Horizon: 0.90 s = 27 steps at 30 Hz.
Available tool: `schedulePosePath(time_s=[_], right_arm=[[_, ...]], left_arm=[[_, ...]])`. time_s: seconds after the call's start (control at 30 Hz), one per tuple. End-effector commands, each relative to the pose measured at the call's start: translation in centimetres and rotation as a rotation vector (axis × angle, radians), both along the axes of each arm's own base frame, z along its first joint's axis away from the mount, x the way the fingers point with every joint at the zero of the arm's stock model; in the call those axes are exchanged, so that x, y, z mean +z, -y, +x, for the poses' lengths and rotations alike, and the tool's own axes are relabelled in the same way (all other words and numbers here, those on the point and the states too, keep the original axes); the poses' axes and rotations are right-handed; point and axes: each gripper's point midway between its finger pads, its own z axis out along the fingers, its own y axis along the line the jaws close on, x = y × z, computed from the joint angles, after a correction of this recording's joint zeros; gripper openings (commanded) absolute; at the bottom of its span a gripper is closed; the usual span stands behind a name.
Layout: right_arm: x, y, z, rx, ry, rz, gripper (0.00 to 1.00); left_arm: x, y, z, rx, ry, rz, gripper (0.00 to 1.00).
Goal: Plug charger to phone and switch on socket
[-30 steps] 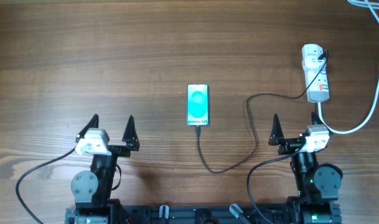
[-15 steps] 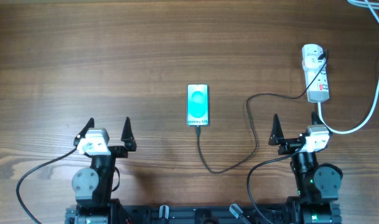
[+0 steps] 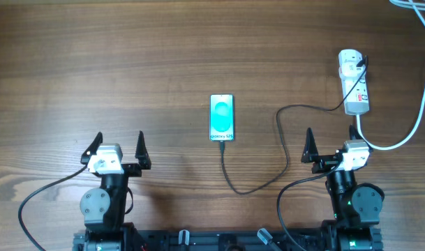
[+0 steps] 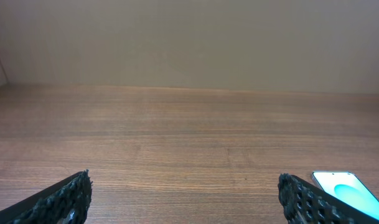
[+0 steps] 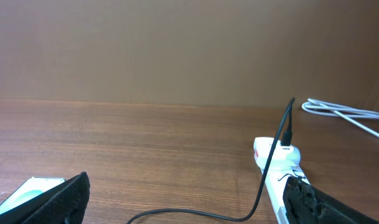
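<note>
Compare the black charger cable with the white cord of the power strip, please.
The charger cable is thin and black; the white cord is thicker. The charger cable loops from the near end of the phone to the far end of the power strip; the white cord leaves the strip's near end and curves right, out of view. Both lie slack and meet the strip.

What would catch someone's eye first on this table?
The phone with its bright turquoise screen, at the middle of the table. A thin black cable leads from its near end round to the white power strip at far right. The left hand and right hand sit open at the near edge.
</note>
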Motion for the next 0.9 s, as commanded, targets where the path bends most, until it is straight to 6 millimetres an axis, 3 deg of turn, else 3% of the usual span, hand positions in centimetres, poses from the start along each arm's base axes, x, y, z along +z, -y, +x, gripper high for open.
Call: schedulePosePath(time_s=[0.0, 0.87], right_arm=[[0.3, 0.21, -0.05, -0.011, 0.013, 0.014, 1.0], [0.3, 0.21, -0.05, -0.011, 0.013, 0.014, 1.0]], left_arm=[[-0.22, 0.2, -0.02, -0.006, -0.002, 0.021, 1.0], [-0.15, 0.59, -0.02, -0.022, 0.001, 0.012, 1.0]])
